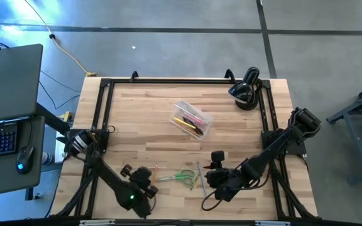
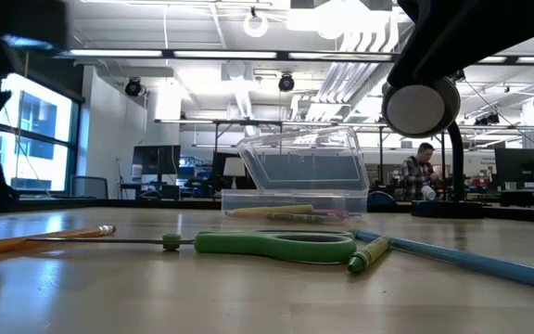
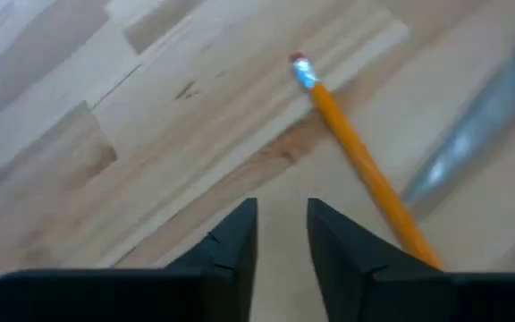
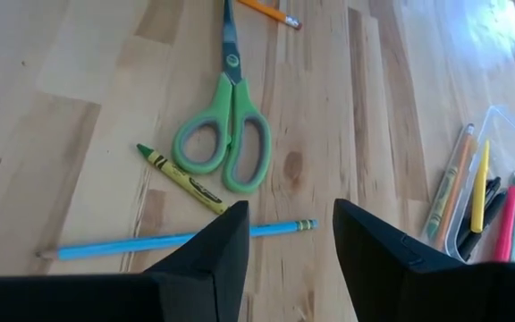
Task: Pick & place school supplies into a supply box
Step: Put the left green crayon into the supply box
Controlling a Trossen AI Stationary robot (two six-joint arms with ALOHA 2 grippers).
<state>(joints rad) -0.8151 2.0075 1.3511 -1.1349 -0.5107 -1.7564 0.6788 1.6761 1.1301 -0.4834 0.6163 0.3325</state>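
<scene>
An orange pencil (image 3: 356, 152) lies flat on the wooden table, just beside my left gripper (image 3: 282, 228), which hovers near the front edge (image 1: 148, 177), open by a narrow gap with nothing in it. Green-handled scissors (image 4: 226, 134), a yellow-green crayon (image 4: 181, 179) and a blue pencil (image 4: 150, 243) lie flat in front of my right gripper (image 4: 289, 241). That gripper is partly open above the blue pencil (image 1: 200, 174). The clear supply box (image 1: 191, 119) sits mid-table, lid up, with pink, yellow, orange and dark pens inside (image 4: 485, 201). My left gripper: the orange pencil's near end (image 3: 414, 250) runs out of sight behind one finger (image 3: 356, 259), and I cannot tell whether the two touch. The pencil lies flat on the table, outside the gap between the fingers.
A black rounded lamp-like device (image 1: 247, 89) stands at the far right corner. A black frame (image 1: 105, 113) runs around the table's edges. Bare wood lies between the box and the supplies at the front. A person (image 2: 422, 172) is in the room far behind.
</scene>
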